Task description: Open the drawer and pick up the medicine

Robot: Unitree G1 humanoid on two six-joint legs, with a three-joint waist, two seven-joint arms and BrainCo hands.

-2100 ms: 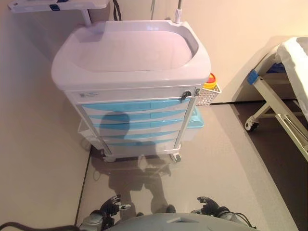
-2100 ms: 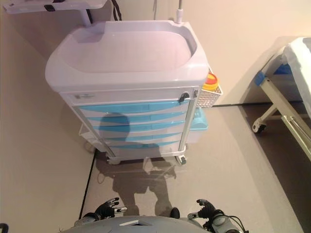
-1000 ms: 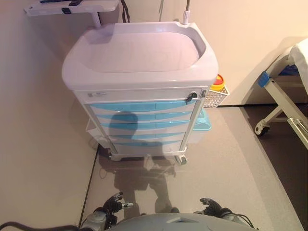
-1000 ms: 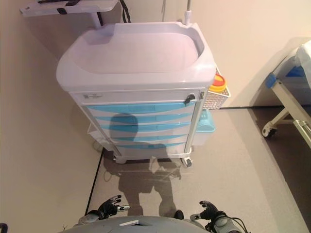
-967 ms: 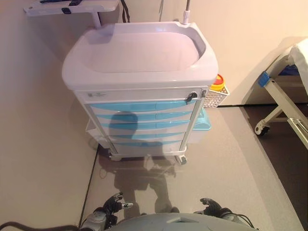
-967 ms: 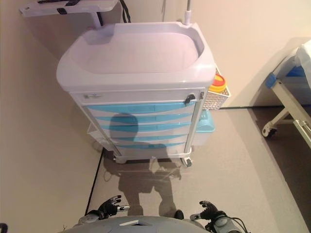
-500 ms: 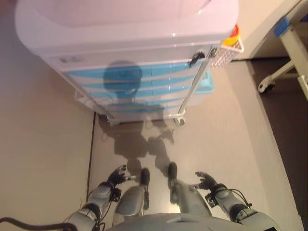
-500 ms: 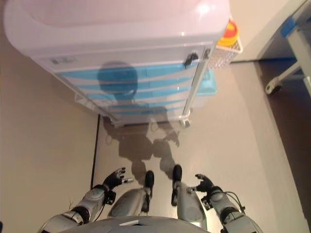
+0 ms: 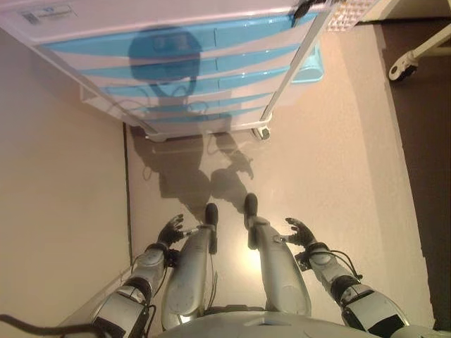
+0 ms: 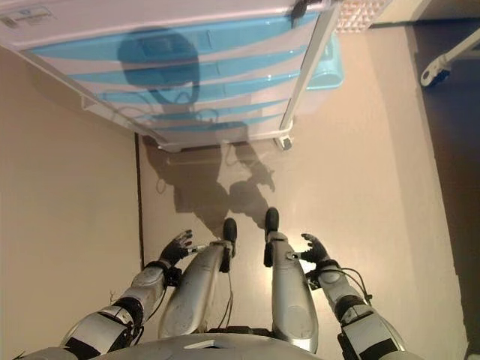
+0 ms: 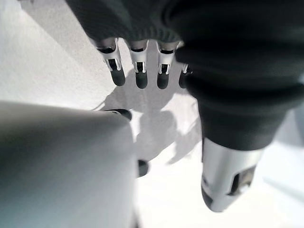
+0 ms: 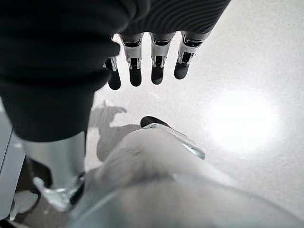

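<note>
A white medical cart with several light-blue drawers [image 9: 183,63] stands ahead at the top of the eye views, all drawers shut flush. No medicine shows in any view. My left hand [image 9: 170,230] hangs low at my left side, well short of the cart, fingers [image 11: 137,71] straight and holding nothing. My right hand [image 9: 301,232] hangs at my right side in the same way, its fingers [image 12: 152,61] relaxed over bare floor.
A light-blue bin [image 9: 310,63] and a white wire basket [image 9: 349,10] hang on the cart's right side. A cart castor [image 9: 262,132] rests on the floor. A bed's wheel [image 9: 403,67] stands at the far right. A beige wall [image 9: 56,176] runs along the left.
The camera has tipped down and come nearer: the cart's top has left the view and only its drawer fronts show. Both hands stay open and low at my sides.
</note>
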